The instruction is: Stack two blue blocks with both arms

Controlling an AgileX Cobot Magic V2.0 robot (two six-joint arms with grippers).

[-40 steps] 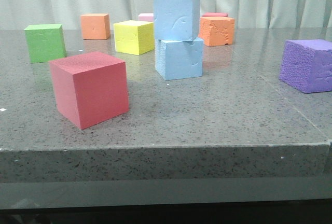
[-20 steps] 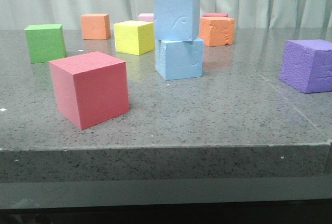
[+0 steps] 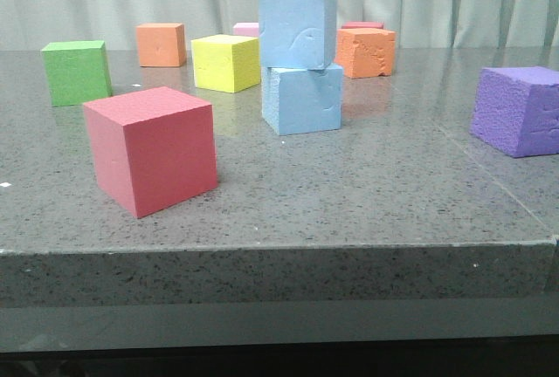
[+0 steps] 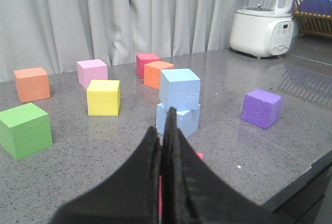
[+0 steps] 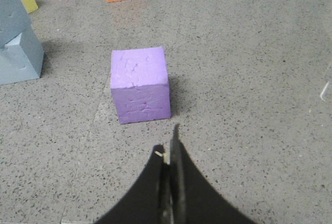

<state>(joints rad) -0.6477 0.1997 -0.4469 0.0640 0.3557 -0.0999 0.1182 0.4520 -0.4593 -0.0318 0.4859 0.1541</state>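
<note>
Two light blue blocks stand stacked mid-table: the upper blue block (image 3: pixel 297 29) with a curved scuff rests, slightly twisted, on the lower blue block (image 3: pixel 301 99). The left wrist view shows the same upper block (image 4: pixel 179 87) over the lower block (image 4: pixel 187 120), and the right wrist view catches both at its edge: upper (image 5: pixel 11 10), lower (image 5: pixel 19 59). My left gripper (image 4: pixel 165 130) is shut and empty, well back from the stack. My right gripper (image 5: pixel 168 149) is shut and empty, just short of the purple cube (image 5: pixel 140 84). Neither gripper shows in the front view.
A red cube (image 3: pixel 151 149) sits near the front left, with green (image 3: pixel 76 71), yellow (image 3: pixel 225 62), two orange cubes (image 3: pixel 161 44) (image 3: pixel 366 51) and a pink one (image 3: pixel 245 29) behind. The purple cube (image 3: pixel 518 110) is at the right. A white blender (image 4: pixel 263 16) stands far off.
</note>
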